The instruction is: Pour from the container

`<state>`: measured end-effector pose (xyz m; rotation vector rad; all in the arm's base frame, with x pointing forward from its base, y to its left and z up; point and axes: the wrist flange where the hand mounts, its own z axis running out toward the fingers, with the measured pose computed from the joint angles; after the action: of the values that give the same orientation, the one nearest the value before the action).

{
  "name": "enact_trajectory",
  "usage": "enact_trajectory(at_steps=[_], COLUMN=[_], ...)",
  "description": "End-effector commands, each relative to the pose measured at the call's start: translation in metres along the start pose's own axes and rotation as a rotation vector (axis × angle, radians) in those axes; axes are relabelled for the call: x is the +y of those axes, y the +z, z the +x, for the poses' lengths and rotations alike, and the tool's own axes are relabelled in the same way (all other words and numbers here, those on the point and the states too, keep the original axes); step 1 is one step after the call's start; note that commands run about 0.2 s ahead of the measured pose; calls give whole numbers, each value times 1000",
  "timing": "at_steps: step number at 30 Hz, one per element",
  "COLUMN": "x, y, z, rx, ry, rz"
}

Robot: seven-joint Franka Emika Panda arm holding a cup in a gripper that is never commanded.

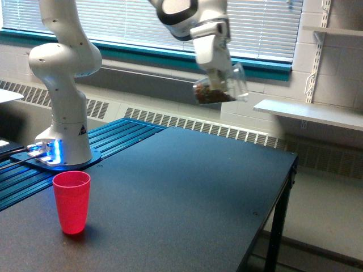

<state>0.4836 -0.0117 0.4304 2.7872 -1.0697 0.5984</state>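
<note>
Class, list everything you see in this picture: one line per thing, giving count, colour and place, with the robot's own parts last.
Red cup: one, red, upright on the table near the exterior view's left.
Clear container: one, see-through with brown bits inside, tilted, held in the air above the table's far edge.
Table: one, black, filling the foreground.
Wall shelf: one, white, at the exterior view's right.
Window blinds: white, behind.
Robot arm base: one, white, left.
Gripper: one, white, gripping the container.
</note>
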Motion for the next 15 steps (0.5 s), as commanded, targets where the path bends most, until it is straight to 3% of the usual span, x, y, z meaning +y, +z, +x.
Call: enact_trajectory(at_steps=[1,13,15], x=[26,71,81], y=[0,-1,0], z=[-10,-24,-27], rx=[1,5,2], ry=[111,217,235], rz=[-38,-127,-158])
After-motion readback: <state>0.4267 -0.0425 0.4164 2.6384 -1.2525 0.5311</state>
